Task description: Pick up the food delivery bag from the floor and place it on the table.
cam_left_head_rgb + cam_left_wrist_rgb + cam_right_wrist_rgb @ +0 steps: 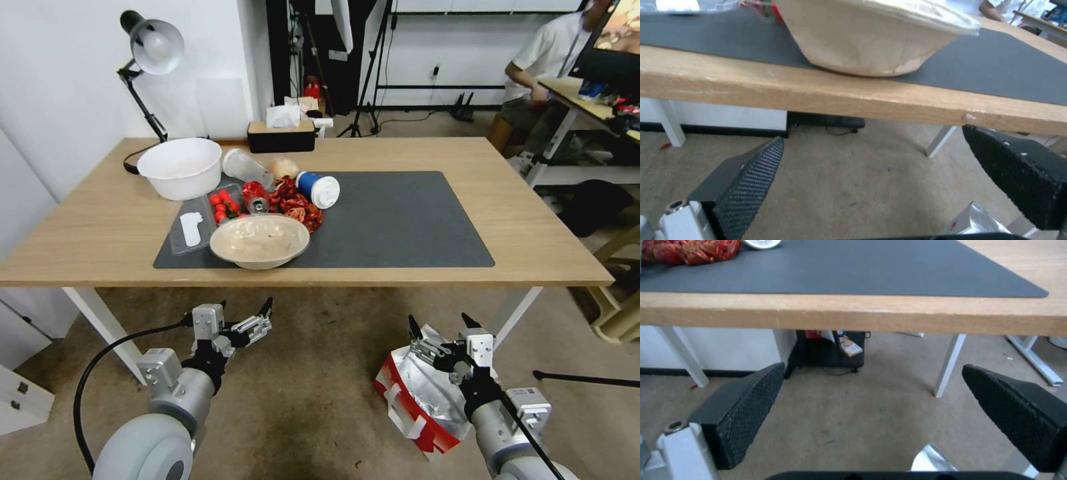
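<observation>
The food delivery bag (419, 399) stands open on the floor (313, 393) by the table's front right leg, red and white sides and foil lining showing. My right gripper (441, 325) hangs open just above the bag's far rim, holding nothing. My left gripper (245, 308) is open and empty over bare carpet, to the left of the bag and below the table's front edge. The table (467, 155) carries a dark grey mat (400, 220). A foil corner of the bag (978, 222) shows past my left gripper (880, 160), and the bag's (931, 458) corner also peeks below my right gripper (871, 396).
On the mat's left half sit a beige bowl (260, 240), a tipped cup (319, 189), red food scraps (297, 203) and tomatoes (224, 205). A white bowl, tissue box (281, 135) and lamp (150, 50) stand behind. A black bar (587, 380) lies on the floor at right.
</observation>
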`<state>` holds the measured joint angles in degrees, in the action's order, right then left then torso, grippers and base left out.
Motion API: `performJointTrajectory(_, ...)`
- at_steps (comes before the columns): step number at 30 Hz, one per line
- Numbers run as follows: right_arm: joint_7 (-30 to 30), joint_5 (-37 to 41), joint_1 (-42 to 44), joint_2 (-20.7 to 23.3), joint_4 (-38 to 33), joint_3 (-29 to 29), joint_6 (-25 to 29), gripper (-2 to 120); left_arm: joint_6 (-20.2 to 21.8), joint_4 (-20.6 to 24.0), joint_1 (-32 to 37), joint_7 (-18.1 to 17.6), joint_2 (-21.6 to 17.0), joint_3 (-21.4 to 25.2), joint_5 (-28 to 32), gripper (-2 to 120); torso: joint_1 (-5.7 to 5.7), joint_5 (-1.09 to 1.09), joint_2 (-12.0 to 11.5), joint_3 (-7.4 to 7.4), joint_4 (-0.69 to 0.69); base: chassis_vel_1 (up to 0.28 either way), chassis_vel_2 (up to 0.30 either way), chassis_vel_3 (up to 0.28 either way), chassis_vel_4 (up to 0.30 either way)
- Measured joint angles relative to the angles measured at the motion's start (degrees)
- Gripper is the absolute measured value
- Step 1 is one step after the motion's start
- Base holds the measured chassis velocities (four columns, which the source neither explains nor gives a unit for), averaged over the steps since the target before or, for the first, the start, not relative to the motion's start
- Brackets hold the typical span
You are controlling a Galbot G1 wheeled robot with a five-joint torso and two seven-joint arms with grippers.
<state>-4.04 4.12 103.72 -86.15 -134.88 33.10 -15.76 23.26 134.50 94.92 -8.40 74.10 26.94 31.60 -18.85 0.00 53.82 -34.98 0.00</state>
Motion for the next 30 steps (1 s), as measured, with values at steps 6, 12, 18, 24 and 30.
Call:
performJointTrajectory(6,0.0,0.0,0.2,-0.1,-0.1,0.0,0.1,100,0.0,0.1,0.2,0.3,0.0,0.0,-0.2,100,0.82,0.00,-1.9,1.11,0.00,0.000,0.000,0.000,0.000)
performJointTrajectory(12,-0.1,0.0,0.4,-0.1,-0.2,0.0,0.2,100,0.0,0.1,0.3,0.3,0.0,0.1,-0.3,100,1.35,0.00,-3.2,1.88,0.00,0.000,0.000,0.000,0.000)
performJointTrajectory(18,-0.1,0.0,0.5,-0.1,-0.3,0.0,0.1,100,0.0,0.4,0.4,0.4,0.0,0.2,-0.3,100,2.09,0.00,-5.0,2.89,0.00,0.000,0.000,0.000,0.000)
performJointTrajectory(24,-0.2,-0.1,0.5,-0.1,-0.5,0.0,0.0,100,0.0,0.5,0.6,0.5,0.1,0.3,-0.5,100,2.66,0.00,-6.3,3.63,0.00,0.000,0.000,0.000,0.000)
performJointTrajectory(30,-0.3,-0.1,0.6,0.0,-0.5,0.0,0.0,100,0.0,0.6,0.7,0.5,0.1,0.3,-0.6,100,3.42,0.00,-8.1,4.69,0.00,0.000,0.000,0.000,0.000)
